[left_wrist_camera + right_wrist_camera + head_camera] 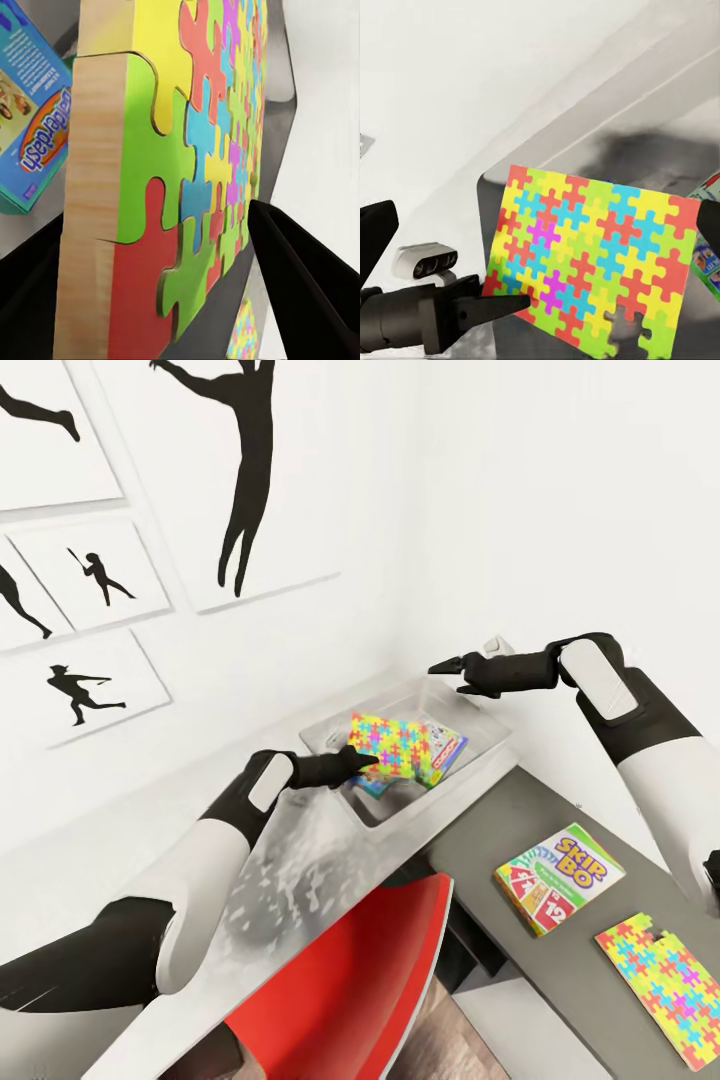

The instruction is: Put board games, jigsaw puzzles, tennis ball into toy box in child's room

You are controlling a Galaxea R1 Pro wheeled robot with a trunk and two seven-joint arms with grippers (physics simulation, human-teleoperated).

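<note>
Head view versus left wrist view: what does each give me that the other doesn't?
Head view alone: the Skip-Bo game waiting on the dark side unit, the red chair, and the right gripper hovering open above the toy box. Left wrist view alone: the held jigsaw puzzle edge-on, with its wooden backing. Both: that puzzle, the blue board game and the toy box.

We've got a red chair [340,1000] tucked in up front, plus black silhouette posters [235,470] of ballplayers all over the white wall [560,490].
</note>
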